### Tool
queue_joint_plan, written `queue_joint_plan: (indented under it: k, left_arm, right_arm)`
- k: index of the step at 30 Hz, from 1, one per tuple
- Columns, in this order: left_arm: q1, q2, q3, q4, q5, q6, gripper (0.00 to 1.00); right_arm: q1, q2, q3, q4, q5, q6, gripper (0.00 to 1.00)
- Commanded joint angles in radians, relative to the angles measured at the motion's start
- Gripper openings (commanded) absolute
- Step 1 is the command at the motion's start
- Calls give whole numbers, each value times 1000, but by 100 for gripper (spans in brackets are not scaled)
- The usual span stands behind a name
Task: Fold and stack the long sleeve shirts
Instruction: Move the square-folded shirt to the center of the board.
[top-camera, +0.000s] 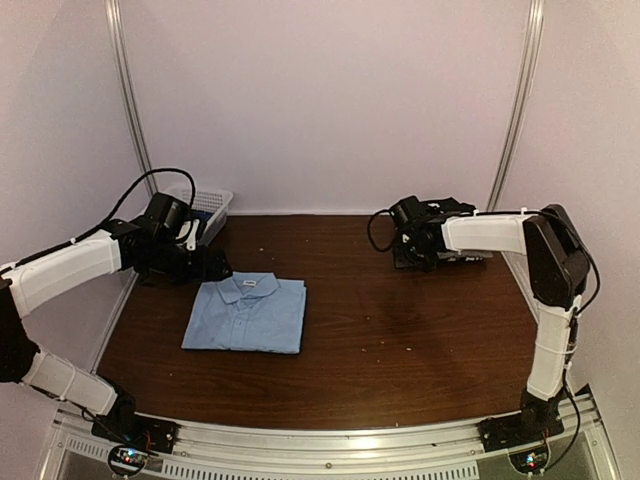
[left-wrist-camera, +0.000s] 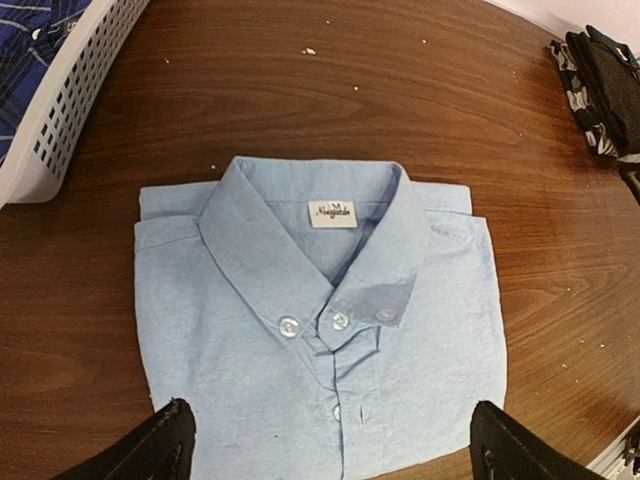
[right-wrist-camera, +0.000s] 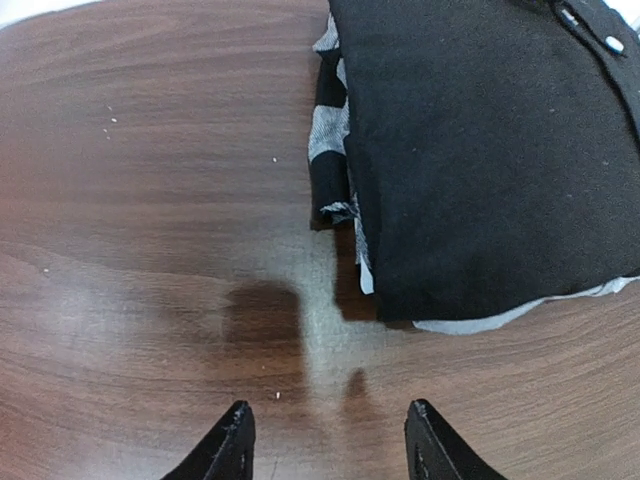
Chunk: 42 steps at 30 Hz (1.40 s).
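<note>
Left hand (left-wrist-camera: 332, 432) and right hand (right-wrist-camera: 328, 408), the left splayed wide, the right half open, both empty.

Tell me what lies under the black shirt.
A grey-and-white patterned cloth sticks out from under the black shirt along its left and lower edges. The rest is covered, so how many layers lie there cannot be told.

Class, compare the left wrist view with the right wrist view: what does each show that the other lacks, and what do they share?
Only left wrist: the folded light blue shirt and the white basket. Only right wrist: the buttons on the black shirt. Both: the brown table and that shirt's stack.
</note>
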<state>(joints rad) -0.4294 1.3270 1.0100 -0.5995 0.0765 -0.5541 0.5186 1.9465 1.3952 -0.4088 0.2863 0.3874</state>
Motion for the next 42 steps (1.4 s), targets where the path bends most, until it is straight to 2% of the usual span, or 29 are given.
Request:
queue_joint_plan:
  k: [1,10,19,24,26,31,32,42]
  left_arm:
    - [-6,-1,1,56,31,13,97]
    - [-8,-22,-23,62,37,14,97]
    - [-8,-25,-45,66,34,18,97]
    - [-8,-20,-42,66,28,21,97]
    - [-8,-17,-41,66,27,22,97]
    - [-8,-11,-40,71,28,22,97]
    - [-8,-10,-39,72,30,22,97]
    - [-8,4,-44,89,40,24,97]
  right_arm:
    - [-22,103,81,-62,37,10,51]
    - [-64,265,253,-100,109,10,47]
    - [-89,359,334,-88,119,8,43]
    - [-101,378,361,-92,129,0,34]
    - [-105,380,365,-100,132,-4,25]
    - [-107,350,338,-113,140,-20,2]
    - [-106,339,327,-113,139,-23,0]
    - [-86,137,104,-89,55,-10,0]
